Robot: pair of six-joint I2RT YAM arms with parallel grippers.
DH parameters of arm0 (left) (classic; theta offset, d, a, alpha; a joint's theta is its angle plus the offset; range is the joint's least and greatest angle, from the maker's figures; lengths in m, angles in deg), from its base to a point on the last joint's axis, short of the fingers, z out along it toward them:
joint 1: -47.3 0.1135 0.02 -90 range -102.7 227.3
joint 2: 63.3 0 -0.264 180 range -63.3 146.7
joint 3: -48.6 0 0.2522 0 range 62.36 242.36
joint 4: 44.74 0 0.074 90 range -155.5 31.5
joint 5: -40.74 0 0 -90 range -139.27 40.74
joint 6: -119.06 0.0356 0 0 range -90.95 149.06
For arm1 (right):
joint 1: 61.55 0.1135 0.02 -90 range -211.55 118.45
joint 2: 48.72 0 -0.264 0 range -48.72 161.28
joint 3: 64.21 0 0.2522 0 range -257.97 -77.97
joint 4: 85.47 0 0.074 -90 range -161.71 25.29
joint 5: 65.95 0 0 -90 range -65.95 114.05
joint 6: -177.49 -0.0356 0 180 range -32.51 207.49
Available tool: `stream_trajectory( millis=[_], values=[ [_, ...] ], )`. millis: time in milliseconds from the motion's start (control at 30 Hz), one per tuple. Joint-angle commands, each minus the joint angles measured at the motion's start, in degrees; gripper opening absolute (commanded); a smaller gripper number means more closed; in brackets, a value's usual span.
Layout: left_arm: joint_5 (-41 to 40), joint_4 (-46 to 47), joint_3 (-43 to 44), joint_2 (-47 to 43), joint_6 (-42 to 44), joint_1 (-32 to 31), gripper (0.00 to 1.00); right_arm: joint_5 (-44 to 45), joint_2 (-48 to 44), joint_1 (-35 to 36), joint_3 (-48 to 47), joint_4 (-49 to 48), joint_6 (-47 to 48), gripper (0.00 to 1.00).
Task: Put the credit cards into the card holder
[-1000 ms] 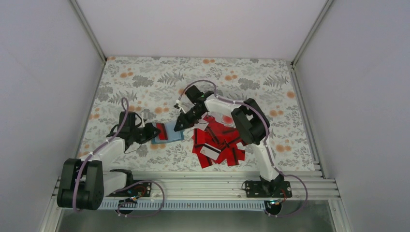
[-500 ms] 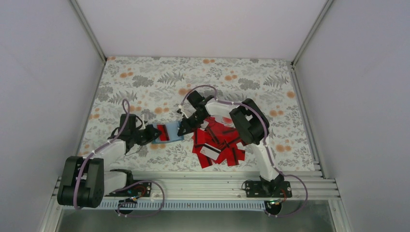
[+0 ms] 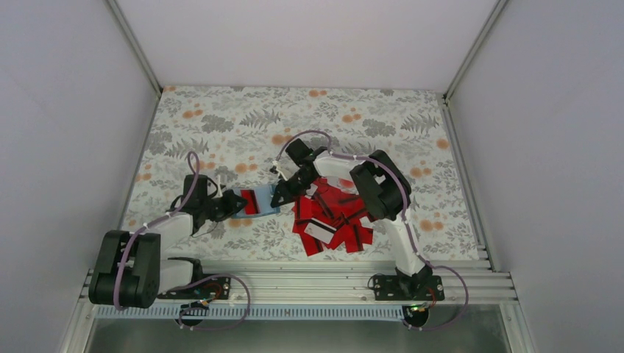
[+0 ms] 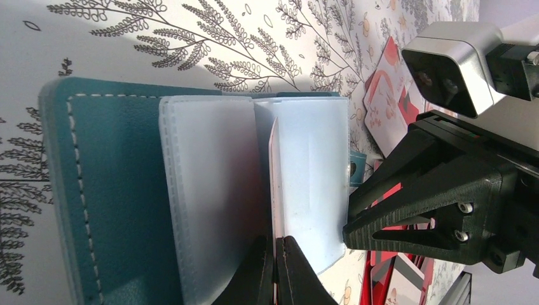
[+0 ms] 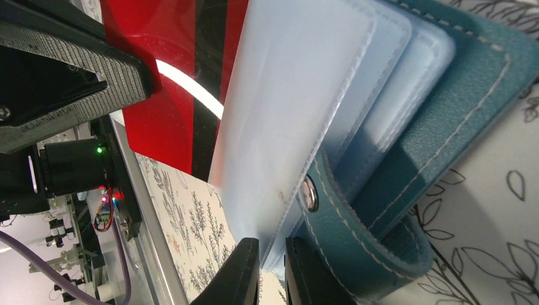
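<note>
Holding a red credit card (image 4: 273, 178) edge-on among the clear pockets of an open teal card holder (image 3: 259, 200), two robot arms meet over a floral table (image 3: 221, 125).
The left gripper (image 4: 274, 244) is clamped tight on the card's near edge, and the card, red with a black stripe, stands between two clear sleeves. The right gripper (image 5: 272, 251) reaches in from the opposite side. Its jaws are drawn almost together, with a sleeve's lower edge pinched in the narrow gap, just beside the snap tab (image 5: 308, 194). The card holder lies open on the table between the two grippers. The other credit cards (image 3: 335, 217) lie in a loose overlapping heap just to its right, mostly red, a few white.
</note>
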Motion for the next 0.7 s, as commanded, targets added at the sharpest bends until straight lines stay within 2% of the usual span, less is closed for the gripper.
stream_trajectory(
  millis=[0,167,667],
  values=[
    [1.2,4.5,-1.6,1.7,0.0,0.0,0.02,5.0,0.1,0.0,1.9,1.2,0.9,0.12],
    [3.1,6.8,-1.7,5.0,0.4,0.0,0.02,5.1,0.9,-0.1,1.1,2.0,1.3,0.12],
    [4.0,2.2,2.2,8.8,4.8,0.1,0.02,5.4,1.8,-0.3,-0.8,2.9,1.4,0.12]
  ],
)
